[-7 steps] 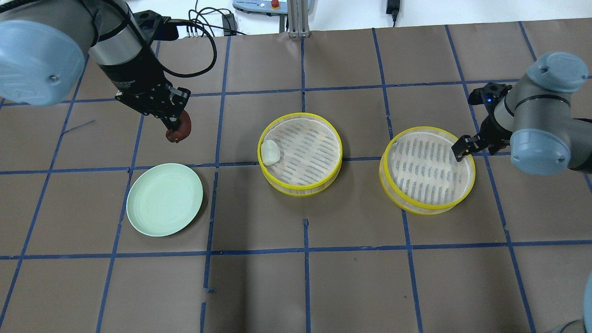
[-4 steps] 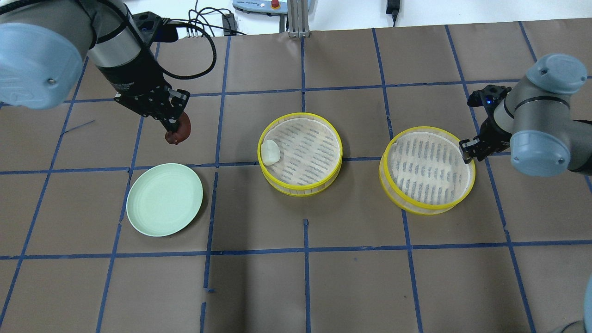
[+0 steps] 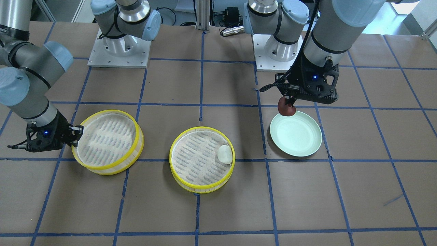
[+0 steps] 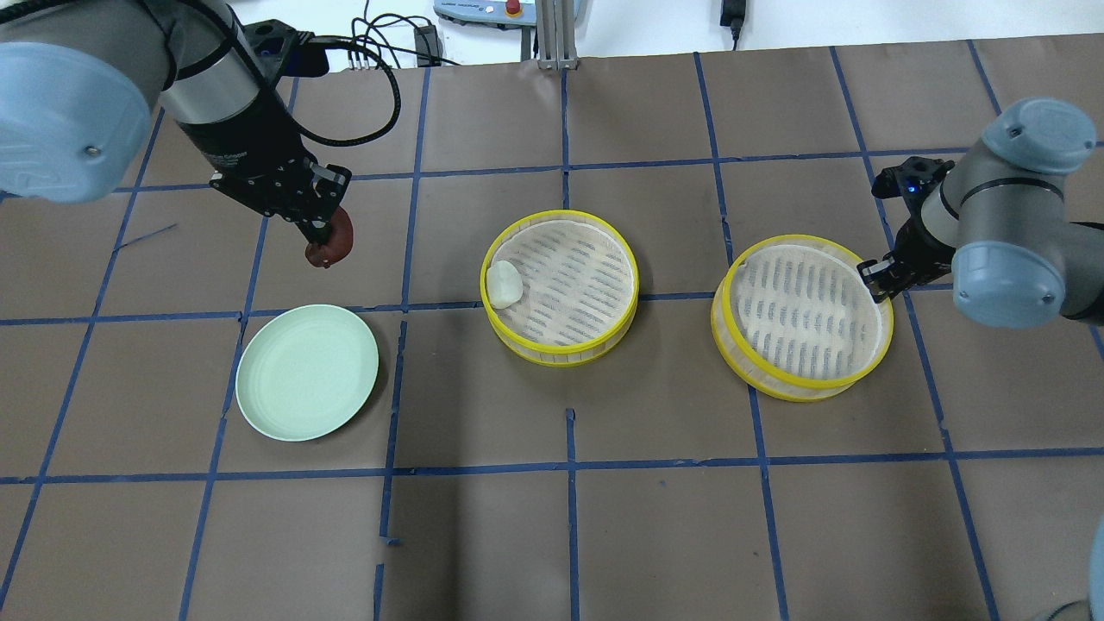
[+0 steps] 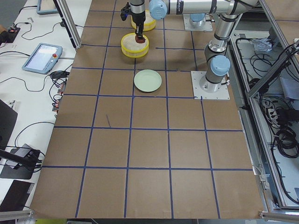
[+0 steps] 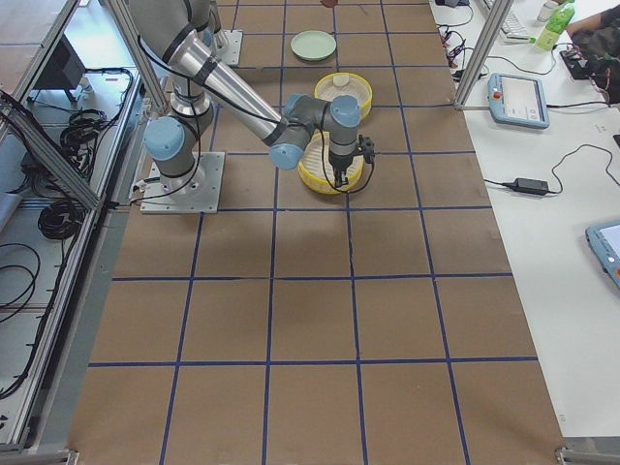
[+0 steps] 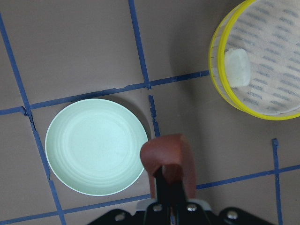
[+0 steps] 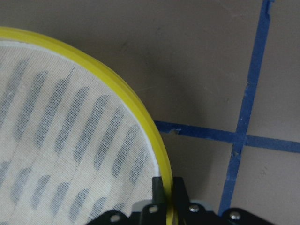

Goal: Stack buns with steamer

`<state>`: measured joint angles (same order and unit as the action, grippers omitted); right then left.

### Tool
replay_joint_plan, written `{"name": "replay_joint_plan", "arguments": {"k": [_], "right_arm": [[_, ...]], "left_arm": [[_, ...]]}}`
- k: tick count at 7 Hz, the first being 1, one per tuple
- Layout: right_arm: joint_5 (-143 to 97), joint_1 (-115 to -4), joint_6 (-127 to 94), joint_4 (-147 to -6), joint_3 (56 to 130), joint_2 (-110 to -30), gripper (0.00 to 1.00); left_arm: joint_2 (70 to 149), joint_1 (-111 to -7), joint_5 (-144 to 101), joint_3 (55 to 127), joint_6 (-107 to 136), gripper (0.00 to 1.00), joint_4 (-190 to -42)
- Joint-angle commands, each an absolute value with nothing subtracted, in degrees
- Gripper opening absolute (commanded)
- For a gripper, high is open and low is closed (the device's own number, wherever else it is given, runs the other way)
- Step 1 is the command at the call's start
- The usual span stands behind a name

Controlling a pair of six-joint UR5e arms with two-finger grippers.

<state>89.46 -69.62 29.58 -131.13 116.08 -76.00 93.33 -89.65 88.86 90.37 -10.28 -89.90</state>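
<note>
My left gripper [image 4: 321, 237] is shut on the reddish-brown bun [image 4: 330, 245] and holds it in the air behind the pale green plate [image 4: 306, 372]; the bun also shows in the left wrist view [image 7: 168, 157] and the front view [image 3: 286, 108]. The white bun [image 4: 503, 283] lies inside the middle yellow steamer [image 4: 561, 286], at its left wall. My right gripper [image 4: 878, 278] is shut on the rim of the right steamer tray [image 4: 802, 315], which is tilted; the right wrist view shows the fingers [image 8: 161, 190] pinching the yellow rim [image 8: 136, 110].
The table is covered in brown paper with a blue tape grid. The plate [image 3: 295, 134] has nothing on it. Both arm bases [image 3: 117, 44] stand at the robot's edge of the table. Cables and a pendant lie beyond the far edge [image 4: 388, 39].
My right gripper shut on the right steamer's rim; the tray shifted slightly right. My left gripper with the brown bun did not move.
</note>
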Motion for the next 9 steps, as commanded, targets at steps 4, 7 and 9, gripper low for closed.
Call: {"name": "replay_joint_plan", "arguments": {"k": [4, 7, 9], "right_arm": [[89.21, -73.45, 23.94, -120.97, 108.74, -79.53, 0.08], [89.56, -86.10, 9.90, -119.63, 105.31, -79.98, 0.09], [89.39, -91.47, 2.85, -116.91, 102.84, -79.98, 0.11]], "left_arm": [[93.25, -89.65, 88.86, 90.44, -10.28, 0.00, -90.09], [93.25, -89.65, 88.86, 90.53, -10.20, 0.00, -90.09], [93.25, -89.74, 88.86, 90.70, -10.20, 0.00, -90.09]]}}
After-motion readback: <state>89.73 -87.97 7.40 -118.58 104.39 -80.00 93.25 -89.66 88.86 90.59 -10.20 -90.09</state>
